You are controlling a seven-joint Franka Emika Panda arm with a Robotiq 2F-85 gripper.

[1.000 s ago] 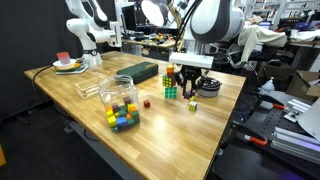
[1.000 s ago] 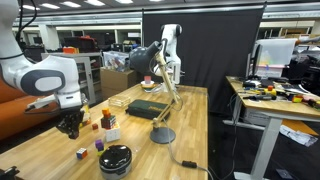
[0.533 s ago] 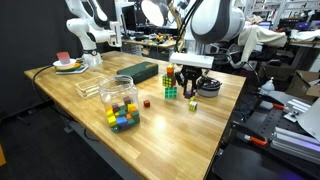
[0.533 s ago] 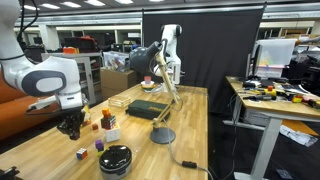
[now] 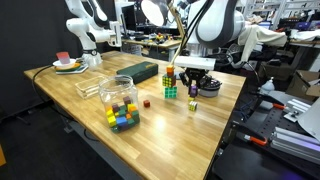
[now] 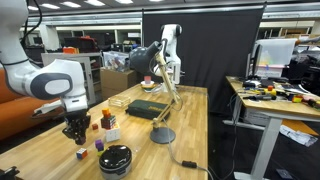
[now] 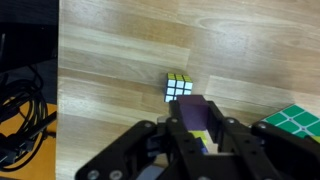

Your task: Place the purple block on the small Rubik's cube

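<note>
Black robot gripper (image 7: 197,133), closed tight around a tiny dark purple block (image 7: 196,110), hangs near a tiny multi-coloured Rubik's cube (image 7: 179,88) on a wooden table (image 7: 120,60).

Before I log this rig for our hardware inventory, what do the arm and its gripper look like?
The arm has glossy white, rounded shells with darker bands at the joints. The gripper is matte black: a blocky body and two fingers on hinged bar linkages. No markings on them can be made out.
</note>
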